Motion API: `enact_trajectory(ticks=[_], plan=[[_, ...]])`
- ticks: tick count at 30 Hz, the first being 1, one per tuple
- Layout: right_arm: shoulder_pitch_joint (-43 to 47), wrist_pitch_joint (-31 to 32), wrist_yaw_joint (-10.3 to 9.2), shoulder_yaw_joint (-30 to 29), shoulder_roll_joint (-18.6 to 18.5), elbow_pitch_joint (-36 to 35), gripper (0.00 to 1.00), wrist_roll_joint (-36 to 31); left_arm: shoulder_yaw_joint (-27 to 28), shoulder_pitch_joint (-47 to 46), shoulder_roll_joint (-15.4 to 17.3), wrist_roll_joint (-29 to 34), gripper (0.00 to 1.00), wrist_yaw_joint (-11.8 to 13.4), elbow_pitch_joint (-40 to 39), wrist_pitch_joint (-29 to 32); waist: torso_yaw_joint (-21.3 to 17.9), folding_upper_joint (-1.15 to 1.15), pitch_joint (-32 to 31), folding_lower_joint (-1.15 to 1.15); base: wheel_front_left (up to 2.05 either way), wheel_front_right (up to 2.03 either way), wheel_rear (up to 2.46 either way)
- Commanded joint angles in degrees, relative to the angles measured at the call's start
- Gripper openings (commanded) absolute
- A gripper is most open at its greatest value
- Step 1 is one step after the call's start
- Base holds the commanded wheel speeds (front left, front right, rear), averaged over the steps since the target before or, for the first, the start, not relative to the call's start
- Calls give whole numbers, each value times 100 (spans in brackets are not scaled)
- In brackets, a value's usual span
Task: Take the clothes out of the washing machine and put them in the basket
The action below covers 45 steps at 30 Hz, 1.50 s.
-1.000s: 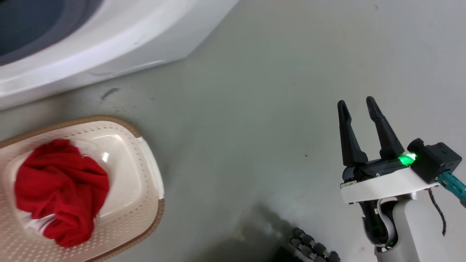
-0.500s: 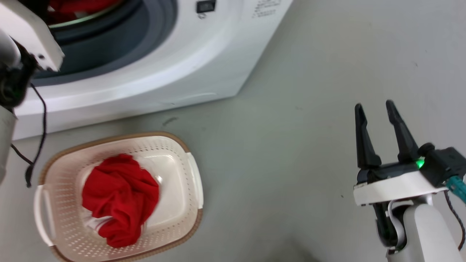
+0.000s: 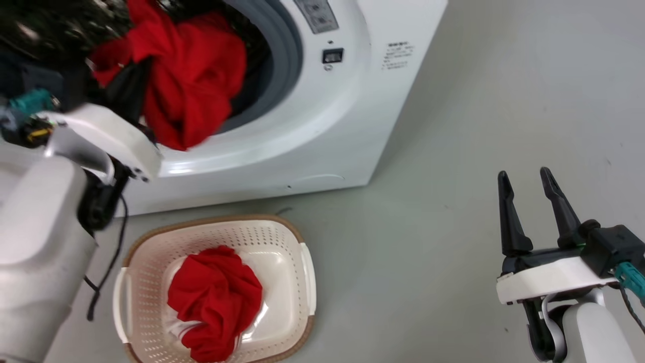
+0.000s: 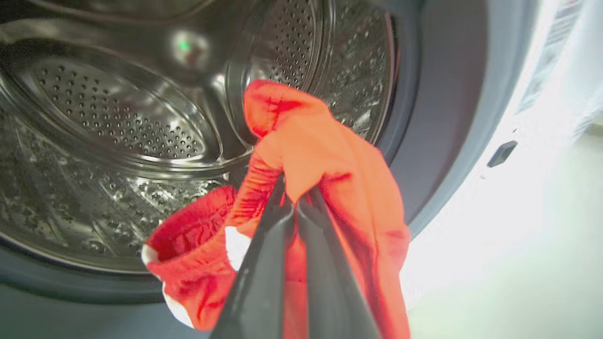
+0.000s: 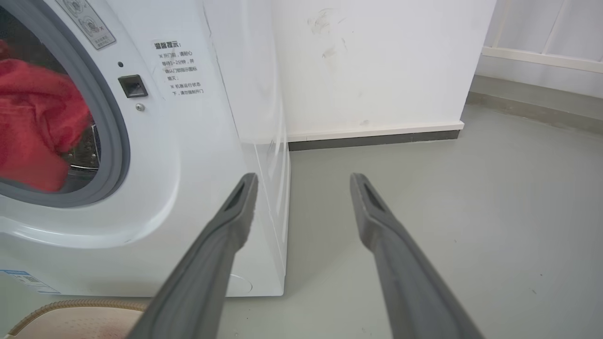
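Garment (image 4: 330, 155), red, pinched tight between left gripper (image 4: 296, 190) fingers at washing machine (image 3: 352, 126) porthole mouth. Lift clear of grey rim (image 3: 292, 55) first, then swing down to basket (image 3: 146, 252) just below; another red piece (image 3: 216, 297) lies there. Right gripper (image 3: 523, 174) spread wide, empty, well aside.

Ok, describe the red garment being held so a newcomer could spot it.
Find the large white front-loading washing machine and its round grey-rimmed porthole. At the opening hangs a bright red garment with white trim, pinched in the shut left gripper. The other red garment lies crumpled in the cream perforated basket below.
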Motion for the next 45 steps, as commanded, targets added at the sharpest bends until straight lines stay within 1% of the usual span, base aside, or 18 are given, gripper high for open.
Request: enact_trajectory(ticks=[1, 6, 10, 13, 15, 19, 20, 24, 29, 30, 31, 34, 36, 39, 43, 45], plan=[[64, -13, -4, -44, -5, 27, 100, -46, -6, 146, -29, 54, 0, 67, -157, -126, 194, 0, -219, 1, 0, 0, 0], [149, -13, -4, -166, -5, 51, 100, -137, 44, 609, -132, 7, 0, 326, -802, -377, 405, 0, -449, 1, 0, 0, 0], [204, -14, -4, -291, -5, 62, 100, -206, 63, 1046, -308, -78, 0, 544, -1358, -487, 600, 0, -575, 1, 0, 0, 0], [232, -14, -4, -341, -2, 37, 100, -237, -26, 1416, -398, -130, 0, 644, -1722, -498, 720, 0, -602, 1, 0, 0, 0], [234, -13, -4, -325, -4, 27, 100, -263, -122, 1644, -409, -158, 0, 674, -1916, -470, 766, 0, -589, 1, 0, 0, 0], [190, -13, -4, -322, -4, 3, 100, -286, -274, 2088, -377, -275, 0, 604, -2021, -397, 834, 0, -504, 1, 0, 0, 0], [172, -13, -4, -307, -3, 0, 100, -293, -328, 2164, -377, -276, 0, 587, -1977, -388, 839, 0, -473, 1, 0, 0, 0], [77, -13, -4, -262, -4, -28, 100, -320, -620, 2330, -474, -221, 0, 389, -1665, -313, 825, 0, -268, 1, 0, 0, 0], [-4, -13, -4, -261, -4, -70, 100, -315, -952, 2192, -754, -116, 0, 135, -953, -317, 758, 0, 79, 1, 0, 0, 0], [-4, -13, -4, -261, -4, -70, 100, -315, -952, 2192, -754, -116, 0, 135, -953, -317, 758, 0, 79, 1, 0, 0, 0], [-45, -13, -4, -255, -4, -97, 100, -316, -1054, 2075, -876, -94, 0, 44, -617, -344, 710, 0, 266, 1, 0, 0, 0], [-136, -14, -4, -261, -4, -154, 100, -298, -1191, 1904, -1007, 5, 0, -58, -111, -392, 624, 0, 559, 1, 0, 0, 0], [-159, -13, -4, -276, -3, -172, 100, -292, -1230, 1832, -1065, 24, 0, -82, 33, -427, 598, 0, 656, 1, 0, 0, 0], [-228, -13, -4, -270, -4, -211, 100, -285, -1290, 1636, -1200, 21, 0, -156, 594, -462, 516, 0, 944, 1, 0, 0, 0], [-324, -13, -4, -243, -1, -299, 100, -266, -1384, 1322, -1391, -131, 0, -233, 1291, -502, 413, 0, 1345, 1, 0, 0, 0], [-383, -13, -4, -187, -2, -335, 100, -295, -1480, 1113, -1402, -92, 0, -245, 1582, -556, 347, 0, 1548, 1, 0, 0, 0]])
